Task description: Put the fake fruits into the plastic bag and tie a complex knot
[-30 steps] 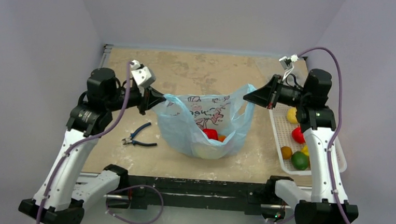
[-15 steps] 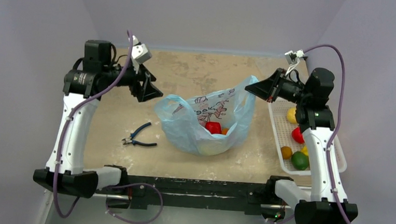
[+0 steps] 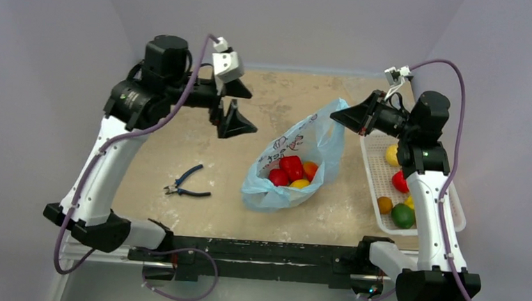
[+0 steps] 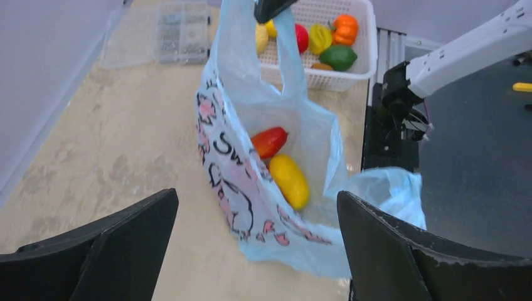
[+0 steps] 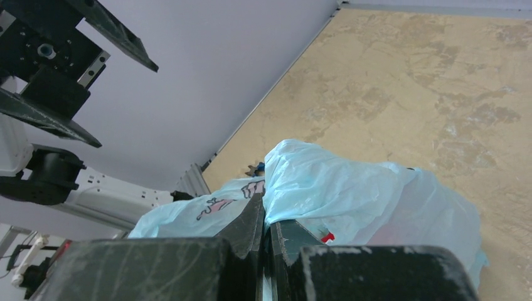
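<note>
The light-blue plastic bag (image 3: 298, 142) hangs by one handle from my right gripper (image 3: 336, 116), whose jaws are shut on that handle. Its other side lies slack on the table. Inside the bag lie fake fruits (image 3: 291, 169) in red, orange and yellow. My left gripper (image 3: 251, 112) hovers open to the upper left of the bag, touching nothing. The left wrist view looks between the wide-open left gripper (image 4: 257, 197) at the bag (image 4: 251, 119), with a red fruit (image 4: 268, 141) and a yellow fruit (image 4: 290, 180) in it. In the right wrist view the right gripper (image 5: 266, 213) pinches blue film (image 5: 351, 194). No knot is in view.
A white slotted basket (image 3: 455, 204) at the right table edge holds yellow (image 3: 393, 155), red (image 3: 401, 181), orange (image 3: 384, 204) and green (image 3: 403, 215) fruits. Blue-handled pliers (image 3: 186, 184) lie left of the bag. A clear compartment box (image 4: 182, 28) sits at the far edge.
My left gripper opened, let go of the bag's left handle, and rose toward the back of the table. The bag's left side dropped, and the bag now hangs from the right gripper alone.
</note>
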Motion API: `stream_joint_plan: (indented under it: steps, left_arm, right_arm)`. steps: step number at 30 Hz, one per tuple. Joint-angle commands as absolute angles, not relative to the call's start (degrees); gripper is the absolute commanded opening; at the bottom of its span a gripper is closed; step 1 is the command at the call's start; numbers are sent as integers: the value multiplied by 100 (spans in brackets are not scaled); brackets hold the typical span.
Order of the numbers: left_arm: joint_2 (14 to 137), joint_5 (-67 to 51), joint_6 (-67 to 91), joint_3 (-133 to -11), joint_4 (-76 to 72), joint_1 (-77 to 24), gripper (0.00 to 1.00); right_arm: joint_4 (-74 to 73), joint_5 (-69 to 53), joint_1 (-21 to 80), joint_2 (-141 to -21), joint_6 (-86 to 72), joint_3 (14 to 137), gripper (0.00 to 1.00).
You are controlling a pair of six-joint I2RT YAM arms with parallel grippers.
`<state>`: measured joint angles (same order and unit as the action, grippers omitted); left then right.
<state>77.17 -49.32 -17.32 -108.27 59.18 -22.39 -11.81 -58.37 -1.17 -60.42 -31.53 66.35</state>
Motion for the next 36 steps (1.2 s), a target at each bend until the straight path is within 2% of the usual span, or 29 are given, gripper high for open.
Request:
stream_joint_plan:
  steps: [1, 6, 12, 22, 30, 34, 36]
  left_arm:
    - [8312, -4126, -268, -10607, 3200, -3129, 100]
    - [9162, -4327, -348, -10784, 1951, -3787, 100]
    - [9979, -4864, -562, -11278, 1511, -4238, 100]
    - [10260, -5304, -131, -10872, 861, -4834, 99]
    - [10360, -5046, 1043, -10149, -11, -4966, 86]
    - [10405, -4953, 1290, -9894, -395, -4966, 74]
    - [10387, -4934, 1320, -9763, -474, -4974, 64]
  right_arm:
    - [-856, -5863, -141, -5944, -3143, 6673, 0]
    - [-1090, -5879, -141, -5798, -2936, 6679, 0]
    - [-1299, -5897, -141, -5601, -2793, 6589, 0]
    - [-1492, -5845, -141, -5601, -2672, 6719, 0]
    - [-1346, -6028, -141, -5687, -2745, 6933, 0]
    - [-1482, -6117, -143, -5611, -2650, 6955, 0]
    - [-1533, -6143, -141, -5591, -2618, 6992, 0]
